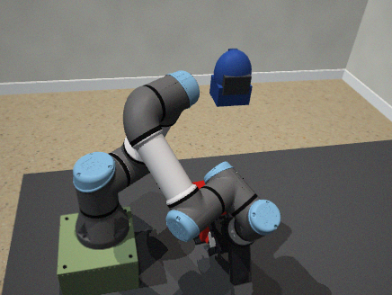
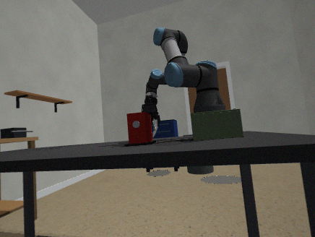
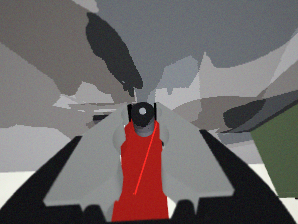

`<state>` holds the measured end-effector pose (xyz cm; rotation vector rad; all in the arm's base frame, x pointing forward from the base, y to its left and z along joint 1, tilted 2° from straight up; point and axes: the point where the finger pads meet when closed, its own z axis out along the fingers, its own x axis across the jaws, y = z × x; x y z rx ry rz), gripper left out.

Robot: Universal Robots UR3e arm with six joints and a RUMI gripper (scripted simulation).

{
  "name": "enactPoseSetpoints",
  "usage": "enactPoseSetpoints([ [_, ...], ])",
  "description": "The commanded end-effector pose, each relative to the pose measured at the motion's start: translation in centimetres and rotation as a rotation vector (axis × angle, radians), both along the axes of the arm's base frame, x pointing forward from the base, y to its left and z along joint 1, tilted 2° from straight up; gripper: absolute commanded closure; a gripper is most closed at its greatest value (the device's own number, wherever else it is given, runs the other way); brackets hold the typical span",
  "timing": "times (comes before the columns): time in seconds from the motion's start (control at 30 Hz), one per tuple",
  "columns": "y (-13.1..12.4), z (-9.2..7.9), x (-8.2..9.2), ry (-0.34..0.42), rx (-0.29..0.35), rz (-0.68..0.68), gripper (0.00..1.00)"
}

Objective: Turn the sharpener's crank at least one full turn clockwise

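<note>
The gripper (image 3: 142, 116), clamped on the crank knob (image 3: 142, 113), is hemmed in. The red sharpener (image 2: 139, 128) stands against it on the left in the exterior view, with the green pedestal (image 2: 216, 125) off to the right. The arm's own wrist joints (image 1: 262, 217) crowd overhead. Beyond the sharpener to the left, the dark table top (image 2: 72, 152) carries no obstacle.
</note>
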<state>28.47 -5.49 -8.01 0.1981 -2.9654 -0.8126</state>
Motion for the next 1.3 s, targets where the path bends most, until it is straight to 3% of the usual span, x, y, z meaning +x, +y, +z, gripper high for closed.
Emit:
enactPoseSetpoints([
  [0.0,-0.1,0.2,-0.4,-0.002,-0.002,0.0,0.91],
  [1.27,-0.5,3.1,-2.9,-0.002,-0.002,0.0,0.91],
])
